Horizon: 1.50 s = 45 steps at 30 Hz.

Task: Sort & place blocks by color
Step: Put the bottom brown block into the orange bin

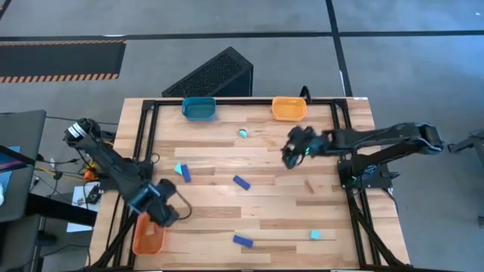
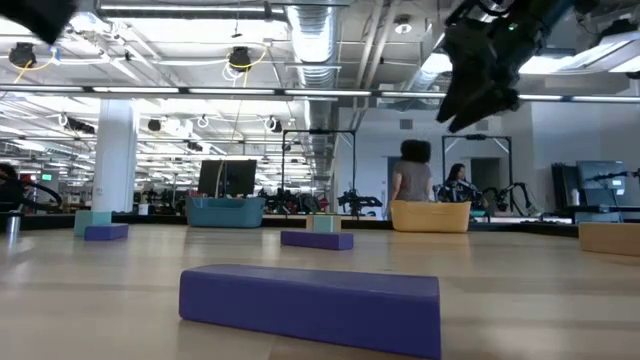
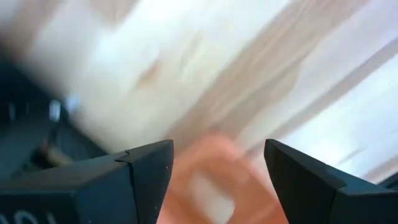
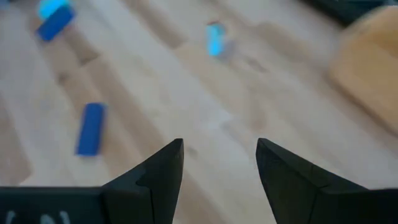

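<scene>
**Both hands free, blocks still scattered across the table**

My left gripper point(image 1: 168, 214) hangs with fingers point(image 3: 149, 168) spread and nothing between them, right above the orange tray point(image 1: 148, 236) at the near left corner; its wrist view shows a pale, blurred piece lying in that tray below them. My right gripper point(image 1: 293, 151) hovers above the far right part of the table point(image 1: 287, 219), fingers point(image 4: 165, 168) parted, gripping nothing.

Nearest me lie a dark blue bar point(image 1: 243, 241) and a cyan chunk point(image 1: 314, 235) on the near edge. Farther in, another blue bar point(image 1: 241, 182) rests mid-table, and a third bar point(image 1: 185, 173) sits touching a cyan piece point(image 1: 178, 168) toward the left. A last cyan chunk point(image 1: 243, 134) lies near the far side, between the teal tray point(image 1: 199, 109) and the yellow-orange tray point(image 1: 288, 109).

The risks, as I judge them: the touching pair on the left could both be nudged or pinched together if I come down off-centre. Small chunks may squirt out sideways from a loose pinch. My two arms could cross if both reach mid-table at once. The black frame rail point(image 1: 147, 136) beside my left arm limits its swing. Beyond the table, people point(image 2: 412, 175) stand in the room, well clear.
</scene>
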Each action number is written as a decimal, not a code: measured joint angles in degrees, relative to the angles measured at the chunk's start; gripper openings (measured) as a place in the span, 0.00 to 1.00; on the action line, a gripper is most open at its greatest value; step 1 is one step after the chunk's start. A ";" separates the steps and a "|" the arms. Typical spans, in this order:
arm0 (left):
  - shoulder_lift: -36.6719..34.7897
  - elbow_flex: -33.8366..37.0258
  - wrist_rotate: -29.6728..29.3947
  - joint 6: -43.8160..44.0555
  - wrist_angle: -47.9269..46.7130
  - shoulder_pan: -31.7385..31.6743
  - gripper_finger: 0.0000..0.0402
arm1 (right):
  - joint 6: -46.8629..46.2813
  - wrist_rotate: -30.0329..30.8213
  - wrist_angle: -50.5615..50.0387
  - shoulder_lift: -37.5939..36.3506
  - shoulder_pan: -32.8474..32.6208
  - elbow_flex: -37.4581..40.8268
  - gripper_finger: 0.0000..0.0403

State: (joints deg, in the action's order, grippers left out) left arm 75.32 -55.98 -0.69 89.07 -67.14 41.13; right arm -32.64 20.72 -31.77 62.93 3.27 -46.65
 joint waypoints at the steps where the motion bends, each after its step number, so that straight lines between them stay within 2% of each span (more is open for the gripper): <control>1: -0.06 -0.20 -1.40 -2.05 0.40 -1.56 0.59 | 0.00 0.01 -2.01 -1.69 1.48 0.00 0.55; 4: -0.32 -0.29 -6.16 -8.44 2.14 -6.54 0.59 | 0.10 -0.63 -7.91 -5.73 6.36 0.00 0.55; 9: -0.30 -0.29 -13.47 -22.22 14.80 -16.10 0.59 | -1.65 -9.47 -12.32 -7.49 14.28 0.00 0.55; 13: -0.30 -0.29 -14.15 -35.34 28.28 -22.78 0.59 | -3.49 -13.14 -19.03 -5.84 13.92 0.00 0.54; 15: -0.30 -0.29 -14.17 -39.42 32.56 -25.03 0.59 | -5.49 -13.38 -24.42 -5.01 11.58 0.02 0.53; 18: -0.30 -0.29 -14.35 -42.97 34.07 -27.56 0.59 | -8.82 -13.43 -29.35 -4.39 5.97 0.15 0.52; 22: -0.28 0.06 -14.92 -45.24 33.18 -29.54 0.59 | -14.70 -15.10 -27.79 -5.92 -1.98 3.62 0.52; 29: -0.26 0.74 -14.86 -50.22 34.58 -33.10 0.59 | -33.29 -15.41 -25.88 -8.40 -13.57 10.74 0.52; 33: -0.26 0.74 -12.14 -54.92 39.77 -36.23 0.59 | -39.24 -15.29 -25.98 -8.10 -18.81 11.37 0.52; 38: -0.26 0.74 -3.84 -63.04 48.57 -40.34 0.59 | -45.09 -15.34 -26.20 -6.34 -23.68 11.34 0.52; 45: -0.26 -1.21 -3.59 -64.40 48.58 -43.85 0.59 | -54.66 -16.28 -25.52 -6.82 -30.14 11.35 0.59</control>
State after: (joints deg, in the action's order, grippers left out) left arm 75.07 -57.20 -4.28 24.67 -18.56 -2.72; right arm -87.31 4.44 -57.30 56.11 -26.87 -35.31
